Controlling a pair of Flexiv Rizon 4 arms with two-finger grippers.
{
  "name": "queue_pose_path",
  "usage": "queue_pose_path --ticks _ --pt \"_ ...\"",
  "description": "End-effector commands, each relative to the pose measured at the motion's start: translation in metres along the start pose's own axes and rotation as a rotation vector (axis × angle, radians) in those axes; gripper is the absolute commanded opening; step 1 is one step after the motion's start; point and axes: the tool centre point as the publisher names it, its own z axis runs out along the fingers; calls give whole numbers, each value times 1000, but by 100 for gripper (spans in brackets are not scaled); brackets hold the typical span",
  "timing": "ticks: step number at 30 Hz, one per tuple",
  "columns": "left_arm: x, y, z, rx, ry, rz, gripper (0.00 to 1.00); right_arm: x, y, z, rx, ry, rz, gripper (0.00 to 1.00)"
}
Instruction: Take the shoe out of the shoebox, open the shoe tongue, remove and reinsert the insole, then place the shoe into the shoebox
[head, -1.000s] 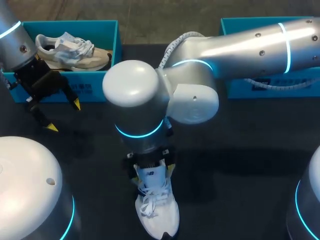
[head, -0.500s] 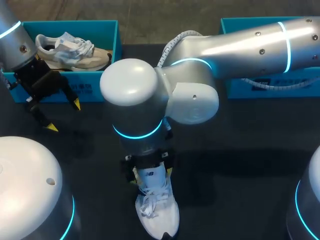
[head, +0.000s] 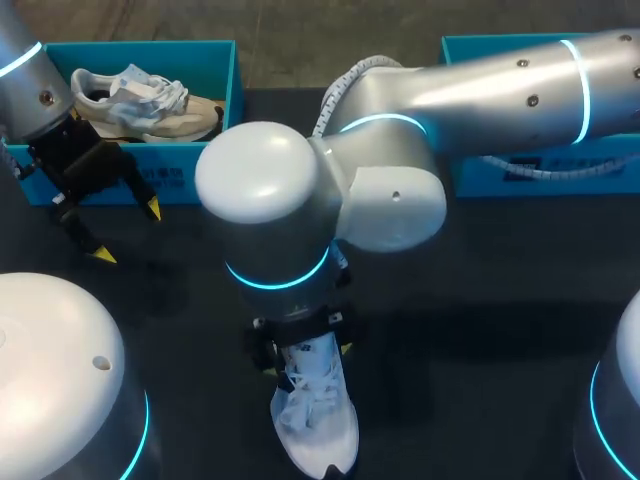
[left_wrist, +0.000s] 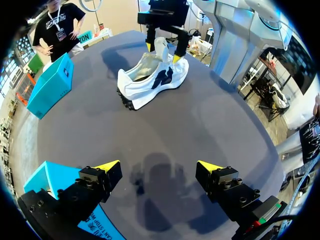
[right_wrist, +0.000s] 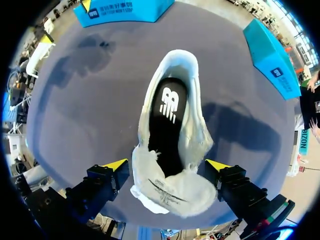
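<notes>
Right wrist view: white shoe (right_wrist: 191, 140) sat upright on its sole on the dark table (head: 480, 300), well clear of both boxes. The collar was spread wide. The black insole (right_wrist: 167, 117) with a white logo lay flat inside, exposed from heel to midfoot. The tongue (right_wrist: 169, 194) stood up, outer face towards the head camera. In the head view the laces (head: 300, 402) were loose and bunched and the toe pointed to the table's near edge.

The right gripper (right_wrist: 166, 164) was spread wide astride the shoe at the tongue, one yellow tip on each flank. I couldn't confirm either tip touching, so no grip on it.

The left gripper (head: 126, 232) hung over bare table just in front of the left teal shoebox (head: 236, 90), fingers wide apart with nothing between them. That box held a second shoe (head: 150, 100), grey and beige, lying on its side. The right teal shoebox (head: 600, 175) sat at the far right, mostly behind the right arm.
</notes>
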Motion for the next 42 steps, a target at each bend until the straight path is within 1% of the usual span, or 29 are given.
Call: queue_pose_path --ticks 1,3,9,13,17,19,20,21,24,26,29,31,32,34,36,39,42 --pt "0 0 0 -2 1 0 100 8 -13 -10 -30 -17 38 100" --pt "0 0 0 -2 1 0 100 8 -16 -14 -26 -28 50 100" --pt "0 0 0 -2 1 0 100 1 -32 -24 -24 -47 98 100" --pt "0 0 0 -2 1 0 100 5 -42 -30 -22 -39 110 100" --pt "0 0 0 -2 1 0 100 9 -51 -31 -17 -28 129 100" --pt "0 0 0 -2 1 0 100 11 -55 -31 -17 -23 134 82" --pt "0 0 0 -2 1 0 100 12 -56 -31 -17 -21 136 67" --pt "0 0 0 -2 1 0 100 13 -56 -31 -17 -18 137 57" --pt "0 0 0 -2 1 0 100 15 -54 -29 -14 -12 139 53" --pt "0 0 0 -2 1 0 100 16 -52 -29 -14 -10 137 56" --pt "0 0 0 -2 1 0 100 16 -49 -30 -13 -13 136 54" --pt "0 0 0 -2 1 0 100 14 -48 -29 -9 -16 133 55" --pt "0 0 0 -2 1 0 100 13 -48 -27 -10 -12 132 51" --pt "0 0 0 -2 1 0 100 10 -49 -25 2 -14 146 47" --pt "0 0 0 -2 1 0 100 8 -50 -24 11 -16 157 45" --pt "0 0 0 -2 1 0 100 6 -49 -24 16 -24 164 45" --pt "0 0 0 -2 1 0 100 3 -46 -21 17 -25 167 41"
